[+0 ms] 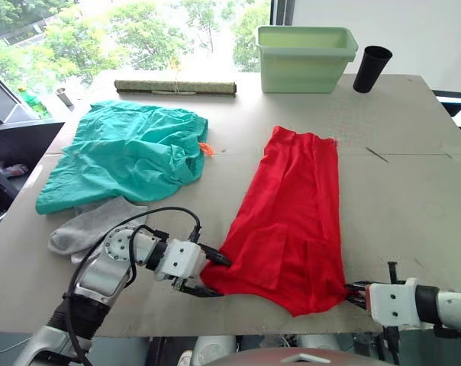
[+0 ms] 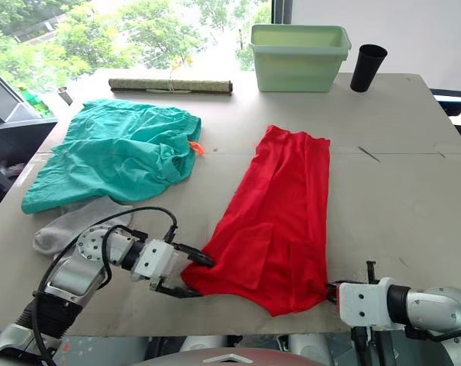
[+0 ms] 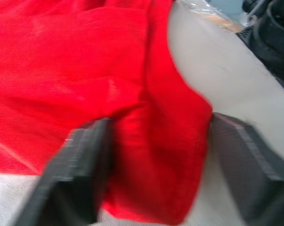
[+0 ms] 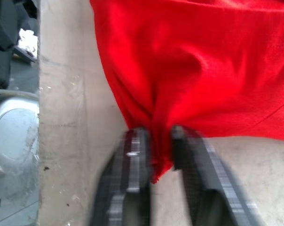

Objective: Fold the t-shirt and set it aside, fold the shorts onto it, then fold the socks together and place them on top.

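Fingers of the right gripper (image 4: 153, 155) pinch one near corner of the t-shirt (image 1: 291, 210); the left gripper (image 3: 153, 165) stands spread around the other corner, not closed. Only one corner is taken so far, probably to fold the thin red strip lengthwise up the bench (image 1: 398, 175).
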{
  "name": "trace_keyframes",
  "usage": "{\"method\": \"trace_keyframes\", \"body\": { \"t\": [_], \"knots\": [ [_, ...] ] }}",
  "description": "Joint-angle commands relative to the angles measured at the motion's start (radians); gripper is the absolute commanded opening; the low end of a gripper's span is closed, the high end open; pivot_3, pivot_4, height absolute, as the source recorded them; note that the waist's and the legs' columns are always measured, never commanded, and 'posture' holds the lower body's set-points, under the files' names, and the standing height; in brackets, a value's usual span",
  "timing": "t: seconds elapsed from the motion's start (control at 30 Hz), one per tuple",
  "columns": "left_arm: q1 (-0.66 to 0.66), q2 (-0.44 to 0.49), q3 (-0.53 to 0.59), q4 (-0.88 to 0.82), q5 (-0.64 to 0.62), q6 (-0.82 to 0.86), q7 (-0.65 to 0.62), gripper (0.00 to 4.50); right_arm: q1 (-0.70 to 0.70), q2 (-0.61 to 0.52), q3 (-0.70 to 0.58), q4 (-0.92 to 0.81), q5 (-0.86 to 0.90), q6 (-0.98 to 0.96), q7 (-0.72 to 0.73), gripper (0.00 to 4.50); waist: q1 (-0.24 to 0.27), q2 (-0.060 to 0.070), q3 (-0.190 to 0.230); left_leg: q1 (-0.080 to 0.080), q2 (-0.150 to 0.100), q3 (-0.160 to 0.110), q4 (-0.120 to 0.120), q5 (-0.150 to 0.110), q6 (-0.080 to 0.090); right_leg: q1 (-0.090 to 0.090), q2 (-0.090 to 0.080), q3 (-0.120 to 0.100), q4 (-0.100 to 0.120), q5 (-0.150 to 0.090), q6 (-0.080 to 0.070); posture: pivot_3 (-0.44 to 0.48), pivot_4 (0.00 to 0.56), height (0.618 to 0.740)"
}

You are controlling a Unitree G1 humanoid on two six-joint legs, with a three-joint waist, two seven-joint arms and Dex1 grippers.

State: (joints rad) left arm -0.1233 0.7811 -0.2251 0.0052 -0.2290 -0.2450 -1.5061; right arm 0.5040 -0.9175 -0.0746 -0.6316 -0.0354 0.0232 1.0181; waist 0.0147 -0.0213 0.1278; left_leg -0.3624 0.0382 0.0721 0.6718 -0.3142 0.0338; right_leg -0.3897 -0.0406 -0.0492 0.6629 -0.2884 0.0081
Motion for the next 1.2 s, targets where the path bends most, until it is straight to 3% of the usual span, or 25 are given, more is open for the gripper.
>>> {"method": "trace_keyframes", "body": {
  "t": [0.03,0.1,0.17,0.3,0.4,0.5,0.6,0.73,0.83,0.93,1.03,1.1,1.2],
  "knots": [
    [0.026,0.033,-0.008,-0.053,-0.031,0.107,-0.002,1.63,0.007,0.001,-0.065,-0.106,0.126,0.146,0.014,0.00,0.000,0.001,0.000,0.000,0.000,0.000,0.000,0.000,0.000,0.000,0.000,0.000,0.000,0.000,0.000,0.000,0.150,0.740],
    [0.038,0.059,0.002,-0.097,-0.083,0.178,-0.023,0.65,0.019,-0.006,-0.117,-0.161,0.197,0.239,0.024,0.00,-0.001,0.001,0.000,0.000,0.000,0.000,0.000,0.000,0.000,0.000,0.000,0.000,0.000,0.000,0.000,0.000,0.150,0.740],
    [0.051,0.085,0.014,-0.148,-0.149,0.271,-0.035,0.14,0.020,-0.011,-0.163,-0.204,0.254,0.314,0.027,0.00,-0.001,0.001,0.000,0.000,0.000,0.000,0.000,0.000,0.000,0.000,0.000,0.000,0.000,0.000,0.000,0.000,0.150,0.740],
    [0.044,0.164,0.063,-0.303,-0.374,0.612,-0.016,0.14,-0.006,-0.034,-0.285,-0.310,0.434,0.524,0.033,0.00,0.000,0.001,0.000,-0.001,0.001,-0.001,0.000,0.000,0.000,0.000,-0.001,-0.001,0.001,0.000,0.000,0.000,0.150,0.740],
    [-0.089,0.182,0.107,-0.337,-0.596,0.921,0.046,0.14,-0.070,-0.069,-0.378,-0.346,0.616,0.701,0.011,0.00,0.004,0.000,0.001,-0.002,0.000,-0.003,0.001,0.000,0.000,0.000,-0.003,-0.003,0.001,0.000,0.000,0.000,0.150,0.740],
    [-0.223,0.159,0.118,-0.288,-0.678,1.083,0.090,0.14,-0.159,-0.119,-0.405,-0.320,0.722,0.814,-0.010,0.00,0.002,0.000,0.002,0.000,-0.001,-0.005,0.002,0.000,0.000,0.003,-0.002,-0.004,0.001,0.000,0.000,0.000,0.150,0.740],
    [-0.385,0.123,0.067,-0.165,-0.662,1.194,0.076,0.14,-0.325,-0.195,-0.319,-0.216,0.773,0.918,-0.042,0.00,0.000,-0.001,0.002,0.000,-0.001,-0.005,0.002,0.000,0.000,0.003,0.002,-0.004,0.001,0.000,0.000,0.000,0.150,0.740],
    [-0.512,0.047,0.006,-0.015,-0.574,1.209,0.076,0.14,-0.513,-0.259,-0.138,-0.089,0.736,0.957,-0.052,0.00,-0.001,0.000,0.003,0.000,-0.002,-0.005,0.002,0.000,0.000,0.003,0.005,-0.002,0.000,0.000,0.000,0.000,0.150,0.740],
    [-0.658,-0.109,-0.049,0.377,-0.395,1.082,0.140,0.14,-0.834,-0.177,0.132,0.212,0.620,1.021,-0.066,0.00,-0.002,-0.001,0.002,-0.003,-0.002,-0.006,0.003,0.000,0.000,0.000,0.006,0.002,0.000,0.000,0.000,0.000,0.150,0.740],
    [-0.739,-0.197,-0.039,0.614,-0.313,1.046,0.183,0.14,-1.012,-0.079,0.219,0.399,0.592,1.114,-0.103,0.00,-0.003,-0.002,0.003,-0.006,-0.009,-0.006,0.007,0.000,0.001,-0.003,0.007,0.003,0.001,0.001,-0.001,0.000,0.150,0.740],
    [-0.807,-0.250,0.000,0.789,-0.268,1.064,0.233,0.00,-1.061,-0.055,0.220,0.446,0.611,1.174,-0.091,1.02,-0.002,-0.001,0.003,-0.017,-0.006,-0.009,0.012,0.000,0.001,-0.012,0.005,0.003,0.004,0.001,0.000,0.000,0.150,0.740],
    [-0.817,-0.252,0.008,0.824,-0.247,1.081,0.229,0.00,-1.054,-0.034,0.178,0.443,0.621,1.219,-0.129,2.02,-0.003,-0.001,0.003,-0.025,-0.006,-0.010,0.015,0.000,0.001,-0.020,0.003,0.001,0.012,0.001,0.000,0.000,0.150,0.740],
    [-0.809,-0.244,0.058,0.805,-0.263,1.129,0.221,1.12,-1.003,-0.031,0.094,0.347,0.658,1.269,-0.164,3.46,-0.003,-0.001,0.002,-0.025,-0.007,-0.011,0.014,0.000,0.001,-0.022,-0.003,0.000,0.014,0.001,0.000,0.000,0.150,0.740]
  ]
}}
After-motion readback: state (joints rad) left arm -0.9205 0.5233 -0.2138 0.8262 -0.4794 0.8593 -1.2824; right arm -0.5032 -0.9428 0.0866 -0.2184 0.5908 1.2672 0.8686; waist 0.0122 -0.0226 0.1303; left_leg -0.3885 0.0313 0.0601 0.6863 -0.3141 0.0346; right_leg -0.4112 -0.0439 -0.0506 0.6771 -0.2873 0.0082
